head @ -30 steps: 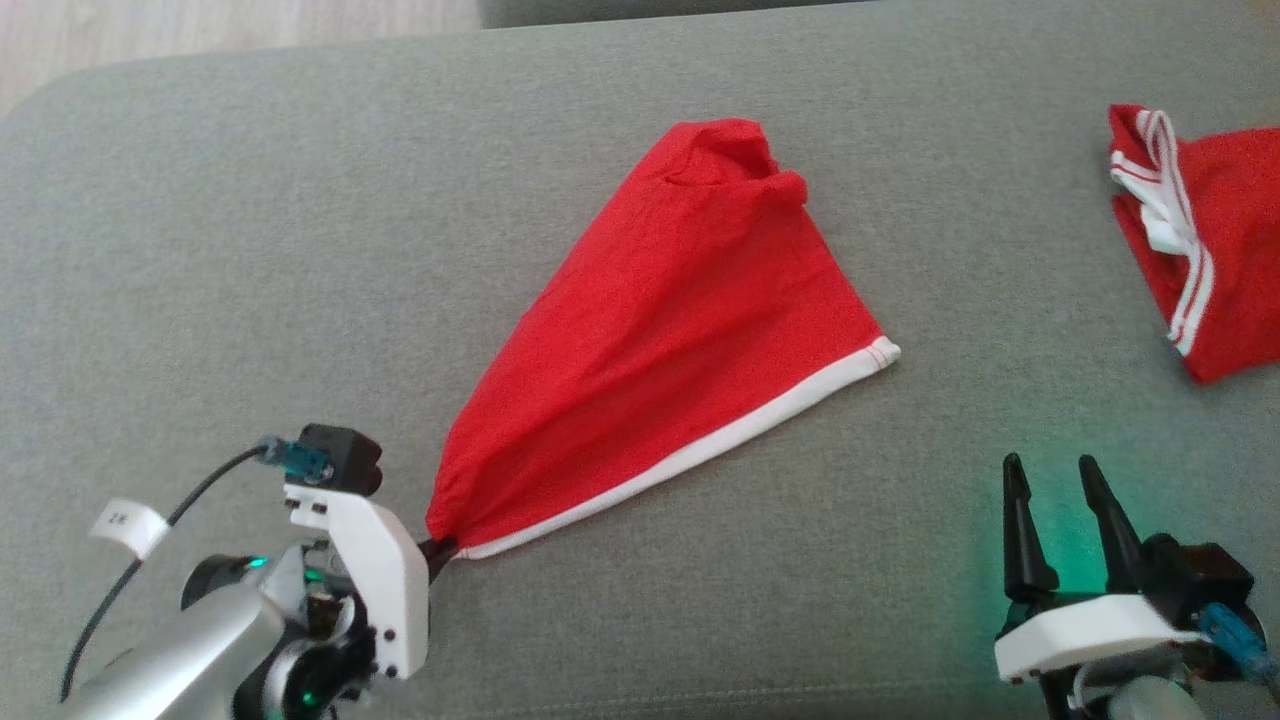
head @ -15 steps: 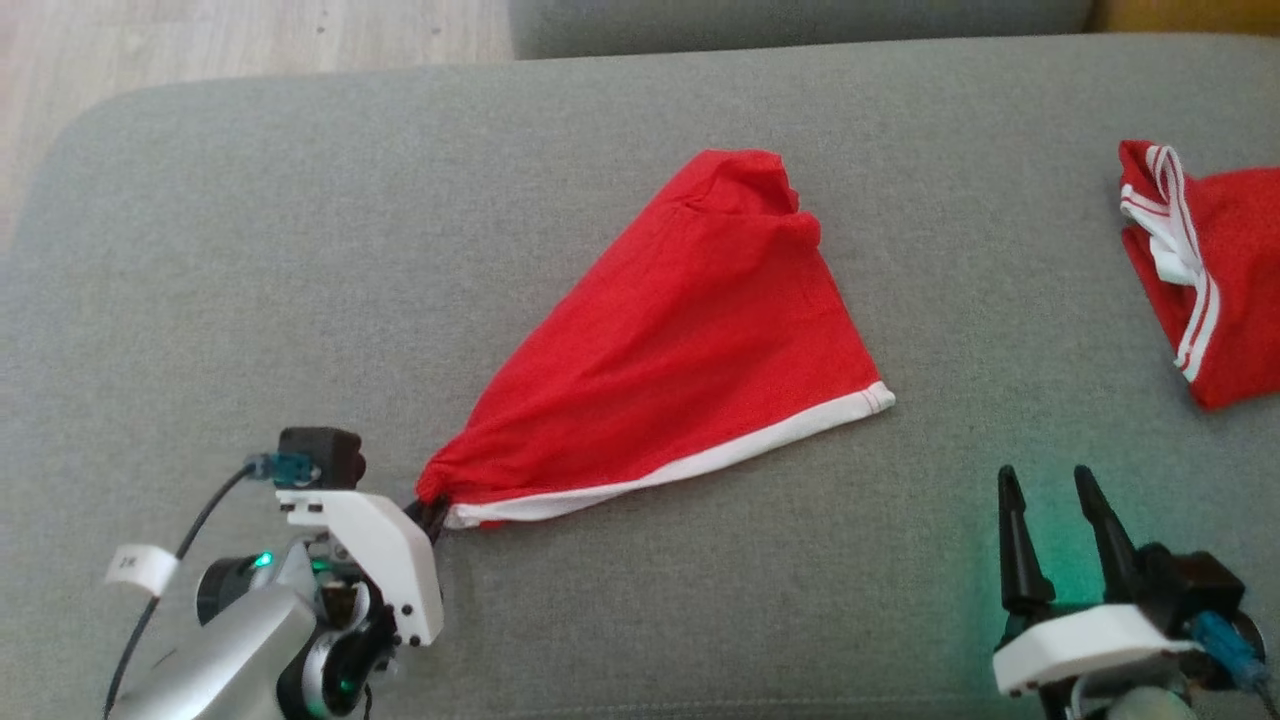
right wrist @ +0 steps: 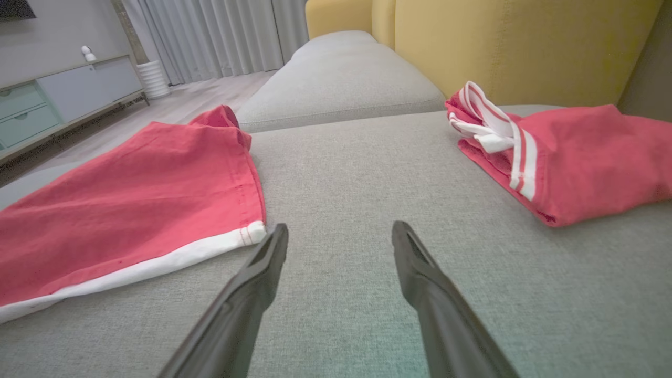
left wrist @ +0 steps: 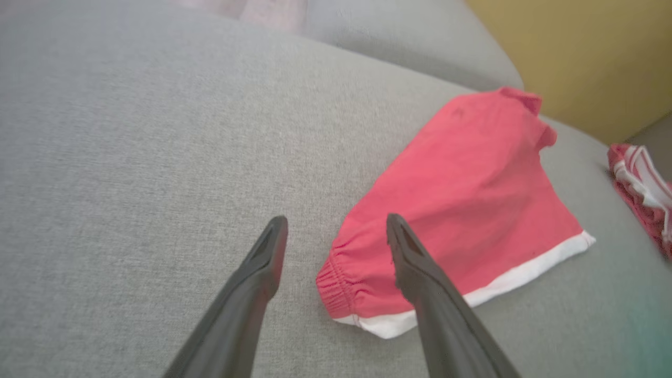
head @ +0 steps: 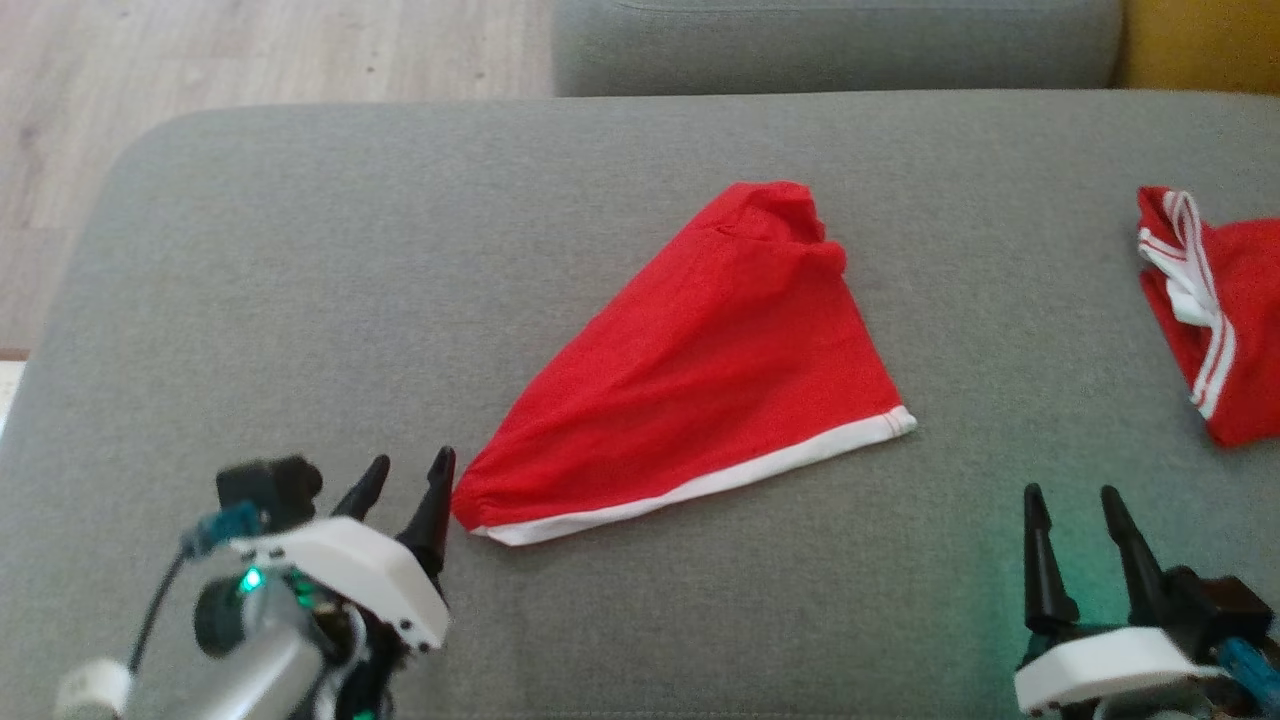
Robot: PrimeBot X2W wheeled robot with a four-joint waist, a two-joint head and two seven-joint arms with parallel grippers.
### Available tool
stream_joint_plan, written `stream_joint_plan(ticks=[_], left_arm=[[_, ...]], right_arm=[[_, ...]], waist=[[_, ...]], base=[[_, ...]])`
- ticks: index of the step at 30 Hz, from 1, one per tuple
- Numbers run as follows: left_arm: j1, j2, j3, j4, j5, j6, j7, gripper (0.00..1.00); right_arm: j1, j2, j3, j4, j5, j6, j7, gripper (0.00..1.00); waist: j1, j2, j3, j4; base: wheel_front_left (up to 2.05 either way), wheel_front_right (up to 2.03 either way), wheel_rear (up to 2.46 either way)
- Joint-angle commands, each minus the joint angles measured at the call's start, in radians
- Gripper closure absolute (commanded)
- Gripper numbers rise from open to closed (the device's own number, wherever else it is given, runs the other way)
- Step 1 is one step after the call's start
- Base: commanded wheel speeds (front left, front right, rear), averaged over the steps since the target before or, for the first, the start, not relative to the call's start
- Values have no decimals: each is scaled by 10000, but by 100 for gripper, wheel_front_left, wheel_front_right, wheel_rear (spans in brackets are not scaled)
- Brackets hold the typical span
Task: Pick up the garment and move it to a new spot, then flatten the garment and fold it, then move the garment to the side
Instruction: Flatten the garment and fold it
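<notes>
Left claw (head: 410,465) spread wide, gripping nothing. The garment's (head: 700,390) gathered corner lies just beside its right finger, flat on the cushion (head: 300,280). Right claw (head: 1070,495) open, empty: garment ahead-left, second garment (head: 1225,320) ahead-right.

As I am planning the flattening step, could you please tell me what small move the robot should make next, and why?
Probably advance the right gripper to the white-hemmed corner nearest it. The red garment lies as a bunched wedge, not flat, its gathered end beside the open left gripper; both grippers hold nothing, so taking that corner would let it be spread.
</notes>
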Motion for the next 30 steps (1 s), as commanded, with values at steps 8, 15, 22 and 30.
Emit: stream_joint_plan(ticks=[8, 15, 22, 30], left_arm=[[619, -678, 906, -182, 711, 343, -1378, 0], [1581, -1423, 2197, -411, 2928, -129, -1441, 0], [2532, -2345, 3308, -250, 5288, -1676, -1443, 0], [3215, -3237, 4657, 270, 6451, -2786, -1444, 0]], right_arm=[[245, -81, -4, -925, -263, -7, -109, 0], [386, -81, 27, -1042, -273, -7, -109, 0], [424, -81, 239, -898, 29, -7, -109, 0], [542, -81, 364, -738, 131, -7, -109, 0]], waist=[[0, 0, -395, 612], [0, 0, -724, 953], [0, 0, -792, 727], [0, 0, -922, 33]], base=[[0, 0, 0], [0, 0, 0], [0, 0, 0], [0, 0, 0]])
